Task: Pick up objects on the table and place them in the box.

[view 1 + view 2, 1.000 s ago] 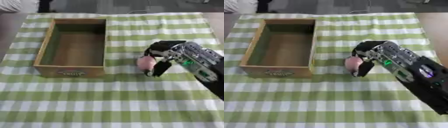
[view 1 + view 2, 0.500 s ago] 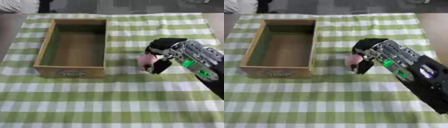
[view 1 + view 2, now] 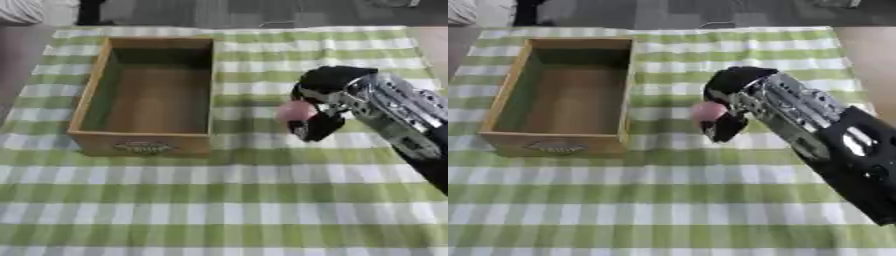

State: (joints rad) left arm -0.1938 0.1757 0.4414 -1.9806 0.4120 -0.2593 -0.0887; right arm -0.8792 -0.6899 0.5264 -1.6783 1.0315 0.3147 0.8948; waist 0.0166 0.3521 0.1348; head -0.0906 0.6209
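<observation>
An open wooden box (image 3: 147, 97), rectangular with plain brown walls and floor, sits on the left of a green and white checked tablecloth (image 3: 227, 200). Nothing shows inside it, and a small label marks its near wall. Just right of the box, a small round pink object (image 3: 296, 111), smooth and ball-like, is held by the robot's right hand (image 3: 325, 102), whose black fingers curl around it. Compared with a second ago, hand and object have risen a little, with hardly any sideways shift, and appear lifted off the cloth. That suggests the carry is under way, with the drop into the box not yet done. The arm, black with silver links, enters from the lower right. The left hand is out of sight.
</observation>
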